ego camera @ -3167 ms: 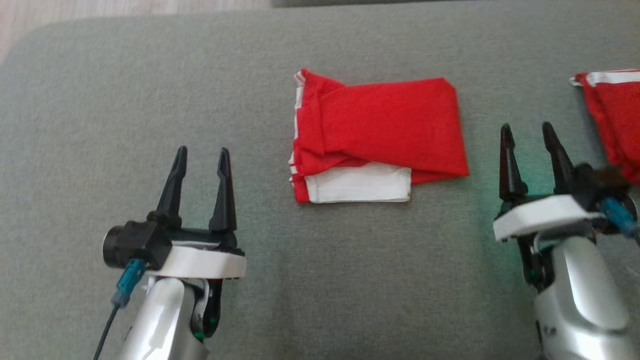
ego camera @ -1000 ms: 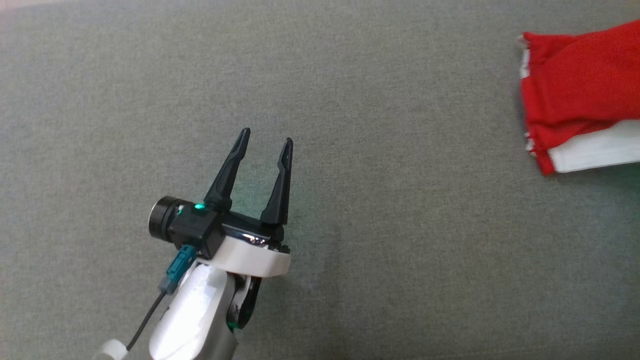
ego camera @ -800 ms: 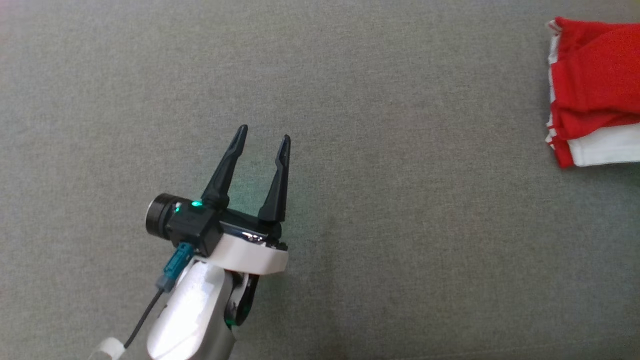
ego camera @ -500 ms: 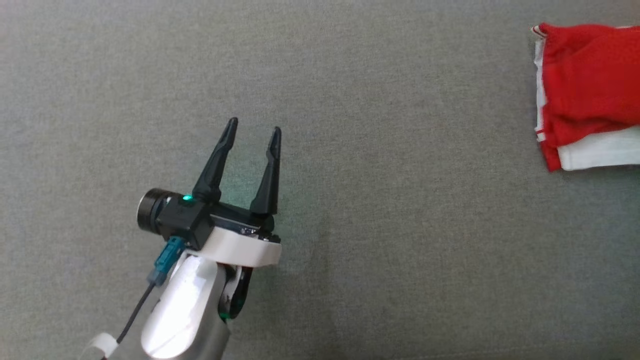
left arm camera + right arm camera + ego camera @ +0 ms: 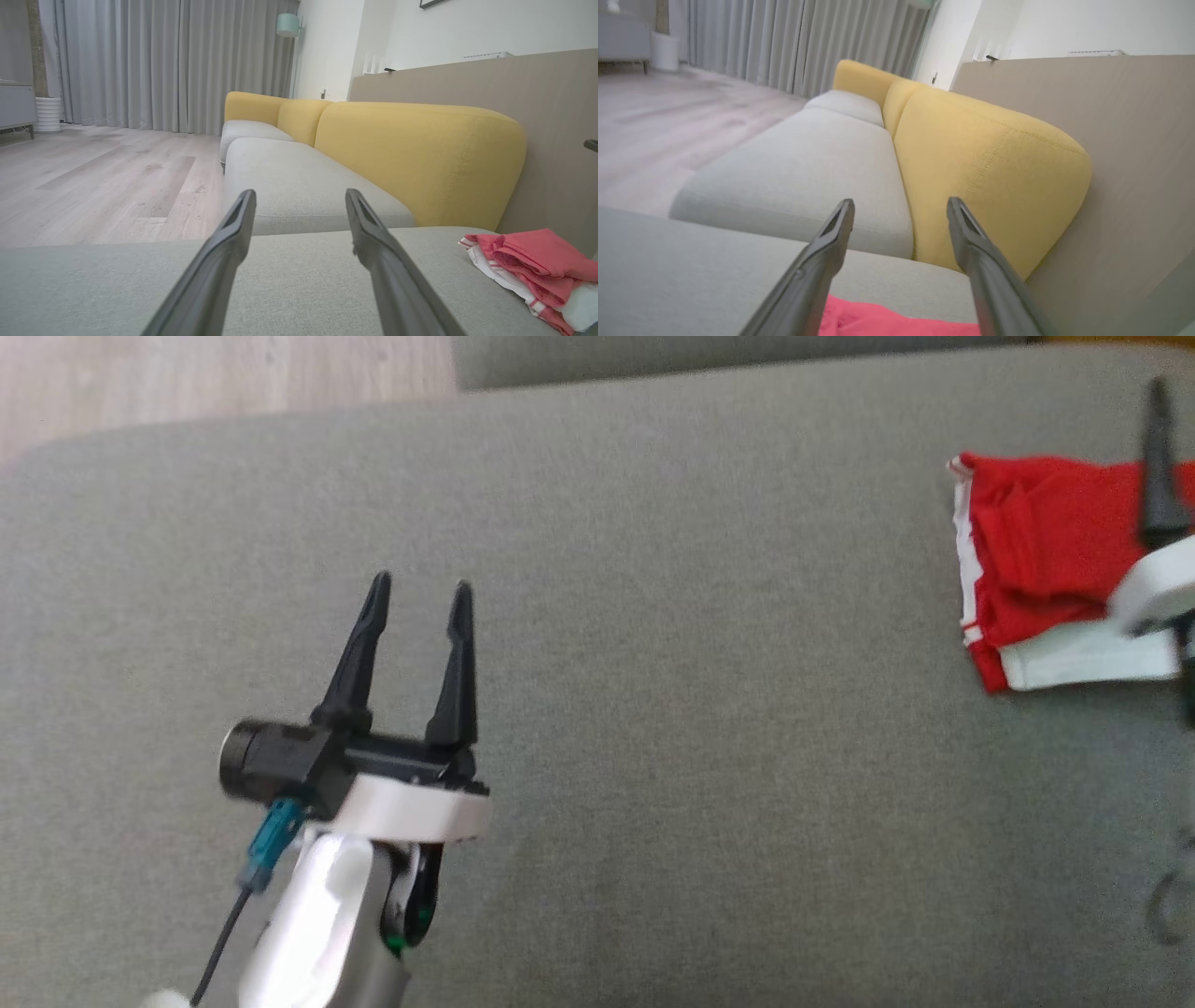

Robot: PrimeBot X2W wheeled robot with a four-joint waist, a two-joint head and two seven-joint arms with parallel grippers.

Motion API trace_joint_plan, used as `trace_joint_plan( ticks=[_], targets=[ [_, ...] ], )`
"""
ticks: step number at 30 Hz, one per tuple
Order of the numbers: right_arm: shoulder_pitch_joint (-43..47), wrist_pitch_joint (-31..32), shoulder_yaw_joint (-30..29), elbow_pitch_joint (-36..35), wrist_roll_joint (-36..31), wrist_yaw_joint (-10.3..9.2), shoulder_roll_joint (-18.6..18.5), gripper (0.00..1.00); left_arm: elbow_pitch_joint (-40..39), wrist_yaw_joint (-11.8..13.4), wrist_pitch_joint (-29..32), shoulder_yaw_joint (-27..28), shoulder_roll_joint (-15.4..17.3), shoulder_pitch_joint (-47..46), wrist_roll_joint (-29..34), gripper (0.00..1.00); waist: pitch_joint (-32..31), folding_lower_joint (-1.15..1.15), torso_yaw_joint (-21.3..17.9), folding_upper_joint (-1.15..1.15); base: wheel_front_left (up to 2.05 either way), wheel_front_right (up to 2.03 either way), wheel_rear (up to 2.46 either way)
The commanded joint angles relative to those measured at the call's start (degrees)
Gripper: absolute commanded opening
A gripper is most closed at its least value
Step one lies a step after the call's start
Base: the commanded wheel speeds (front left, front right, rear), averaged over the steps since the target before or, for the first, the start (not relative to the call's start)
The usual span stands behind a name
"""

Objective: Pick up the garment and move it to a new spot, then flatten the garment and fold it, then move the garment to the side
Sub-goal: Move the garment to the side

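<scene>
The folded red-and-white garment (image 5: 1036, 551) lies on the grey sofa seat (image 5: 700, 709), well right of the left fingers (image 5: 456, 663), wide and empty; the right fingers (image 5: 817, 261), also wide, seemingly hover over it. Yellow backrest (image 5: 420, 154) beyond.

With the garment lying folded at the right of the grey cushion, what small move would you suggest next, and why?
Probably lift the right gripper straight up and clear of the garment. Its fingers stand apart with nothing between them, over the red cloth, which lies folded on the grey cushion, so a sideways pull might ruffle it.
</scene>
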Motion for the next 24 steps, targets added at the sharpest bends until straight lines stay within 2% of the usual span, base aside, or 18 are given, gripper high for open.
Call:
trace_joint_plan(
  ticks=[1, 6, 9, 13, 16, 17, 24],
  targets=[
    [1.0, -1.4, 1.1, -3.8, 1.6, -0.05, 2.1, 1.00, -2.5, 0.5, -0.3, 2.6, 0.3, 0.4, -0.5, 1.00, -2.6, 0.01, 0.7, 0.00, 0.00, 0.00, 0.00],
    [5.4, -5.2, 2.0, -7.0, 5.4, -0.05, 10.0, 1.00, -2.8, 0.7, -0.3, 4.5, 0.3, 3.4, -0.4, 1.00, -5.7, 0.01, 1.5, 0.00, 0.00, 0.00, 0.00],
    [8.8, -8.2, 3.0, -7.0, 8.2, -0.05, 12.6, 1.00, -2.3, 0.6, -0.3, 5.2, 0.3, 5.4, 0.2, 1.00, -7.2, 0.01, 1.8, 0.00, 0.00, 0.00, 0.00],
    [15.3, -13.0, 5.2, -5.0, 11.8, -0.05, 13.6, 1.00, -1.8, 0.6, -0.3, 5.8, 0.3, 7.9, 0.8, 1.00, -8.8, 0.01, 2.1, 0.00, 0.00, 0.00, 0.00],
    [20.1, -16.7, 7.2, -2.4, 15.0, -0.05, 13.6, 1.00, -0.8, 1.6, -0.3, 6.6, 0.3, 9.9, -1.7, 1.00, -9.6, 0.01, 2.2, 0.00, 0.00, 0.00, 0.00],
    [22.6, -18.2, 7.8, -1.2, 13.5, -0.05, 13.6, 1.00, -1.3, 2.0, -0.3, 7.5, 0.3, 10.6, -2.4, 1.00, -9.9, 0.01, 2.1, 0.00, 0.00, 0.00, 0.00],
    [26.2, -19.6, 9.7, 1.2, 15.3, -0.05, 13.7, 1.00, -2.3, 1.4, -0.3, 8.9, 0.3, 13.0, -2.8, 1.00, -10.5, 0.01, 1.8, 0.00, 0.00, 0.00, 0.00]
  ],
)
